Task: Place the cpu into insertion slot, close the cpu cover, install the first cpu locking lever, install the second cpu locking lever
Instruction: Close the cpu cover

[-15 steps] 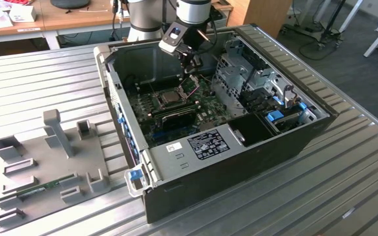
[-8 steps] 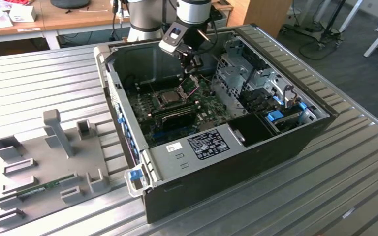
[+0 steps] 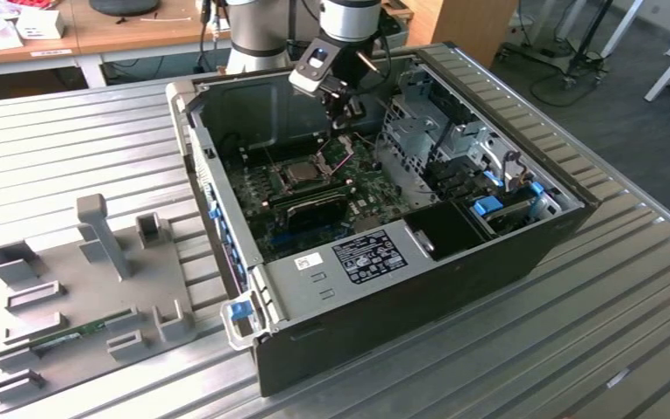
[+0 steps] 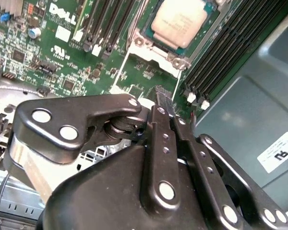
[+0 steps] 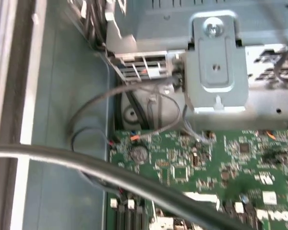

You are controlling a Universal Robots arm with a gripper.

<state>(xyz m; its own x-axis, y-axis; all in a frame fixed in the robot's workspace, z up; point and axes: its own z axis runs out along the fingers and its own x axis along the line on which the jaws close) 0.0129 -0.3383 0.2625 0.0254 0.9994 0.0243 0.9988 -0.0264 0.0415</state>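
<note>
1. The cpu [image 4: 180,18], a small flat square chip with a pale silvery top, lay level inside the insertion slot.
2. The insertion slot [image 4: 169,46] showed as a dark edge around the chip, on the green motherboard [image 4: 62,57].
3. The cpu cover [image 4: 158,55], a thin silvery frame, stood open beside the chip.

The place looks like a robotics lab: an open computer case [image 3: 452,305] stands on a ribbed metal table [image 3: 67,140], a robot arm [image 3: 349,22] reaches into it, and wooden desks [image 3: 137,35] stand behind the table's far edge
</note>
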